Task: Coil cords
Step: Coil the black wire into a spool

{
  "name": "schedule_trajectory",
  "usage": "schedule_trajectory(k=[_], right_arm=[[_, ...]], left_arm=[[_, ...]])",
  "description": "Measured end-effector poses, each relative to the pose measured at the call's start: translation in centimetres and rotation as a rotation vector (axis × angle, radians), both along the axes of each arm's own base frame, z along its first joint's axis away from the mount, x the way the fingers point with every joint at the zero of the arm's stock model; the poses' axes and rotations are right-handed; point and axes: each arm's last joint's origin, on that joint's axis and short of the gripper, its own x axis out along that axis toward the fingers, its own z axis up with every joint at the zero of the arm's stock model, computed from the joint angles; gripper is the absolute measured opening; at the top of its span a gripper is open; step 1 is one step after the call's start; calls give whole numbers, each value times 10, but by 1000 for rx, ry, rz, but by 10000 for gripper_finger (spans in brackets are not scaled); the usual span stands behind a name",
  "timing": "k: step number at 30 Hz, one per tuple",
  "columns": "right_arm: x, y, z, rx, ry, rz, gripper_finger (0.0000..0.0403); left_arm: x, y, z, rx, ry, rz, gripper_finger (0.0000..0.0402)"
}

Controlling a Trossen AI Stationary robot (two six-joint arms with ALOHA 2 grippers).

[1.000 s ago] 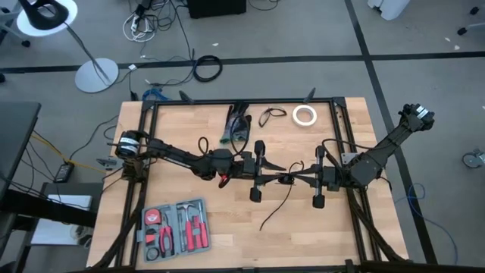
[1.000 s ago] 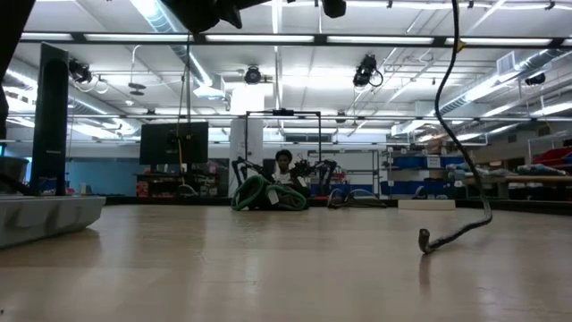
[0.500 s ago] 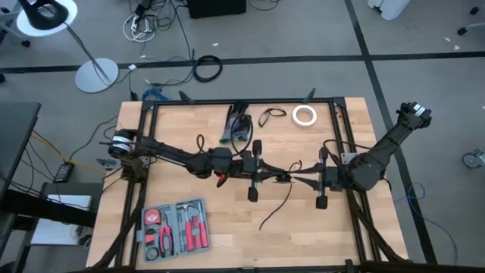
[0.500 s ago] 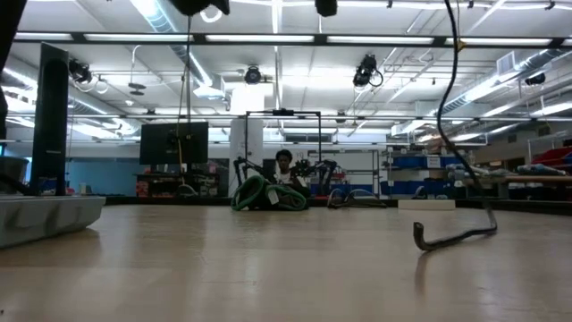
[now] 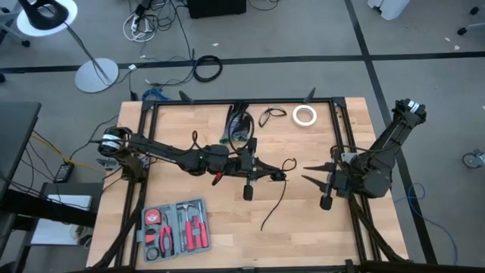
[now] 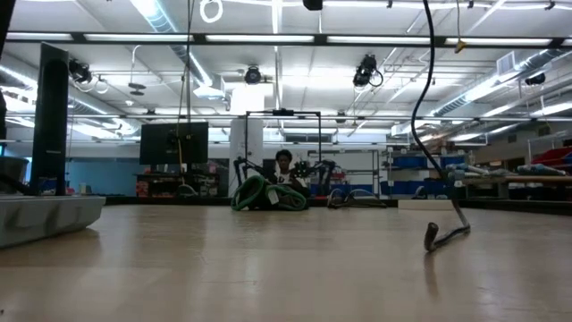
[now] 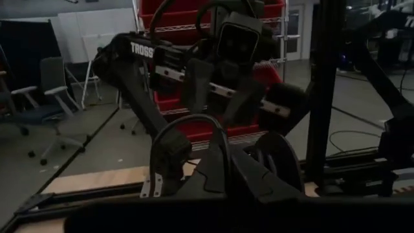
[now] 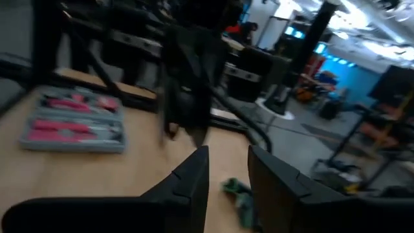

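My left gripper point(image 5: 274, 176) is closed on the cord point(image 5: 274, 199) near mid-table, holding it above the wood. A short loop of cord arches up over my left fingers point(image 7: 223, 169) in the left wrist view, so the grip sits near one end. From there the rest of the cord hangs down and trails toward the front edge of the table point(image 5: 318, 235). In the low view its free end point(image 6: 431, 237) touches the tabletop while the upper run rises out of the picture. Holding it high keeps the upper run off the wood, which I judge leaves it free to swing and be wound.

My right gripper point(image 5: 312, 174) stands apart from the cord, near the right side of the table. Its fingers point(image 8: 194, 178) are parted with a clear gap, and nothing lies between them. I judge this to be a handover stance: one hand anchors the cord, and the other is free to take a new hold lower down for the next turn.

A pair of glasses point(image 5: 271, 116) lies at the back of the table, just beside the white tape roll point(image 5: 305, 115). The tool case point(image 5: 174, 228) sits at the front left, well clear of the work.
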Motion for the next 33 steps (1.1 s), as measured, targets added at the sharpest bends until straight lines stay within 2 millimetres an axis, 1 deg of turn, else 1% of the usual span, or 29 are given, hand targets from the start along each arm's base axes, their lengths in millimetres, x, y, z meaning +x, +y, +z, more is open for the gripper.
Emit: schedule_trajectory(k=[5,9,14,18,22,28,33], right_arm=[[10,-11,0,-80,28,-69,107],[18,-18,-1,-91,37,-102,106],[28,-20,-6,-97,61,-87,107],[35,-22,-11,-98,77,-111,106],[38,-24,-12,-107,84,-154,102],[39,-26,-14,-95,89,-165,99],[37,-27,-23,-19,114,-173,99]], left_arm=[[0,-2,1,-13,-11,3,0],[-1,-3,1,-13,-9,10,0],[-1,-4,3,-11,-31,9,0],[-2,-5,7,3,-70,10,0],[-2,-8,6,6,-64,-7,0],[-4,-15,8,35,-71,-12,0],[-11,-17,21,57,-138,-9,0]])
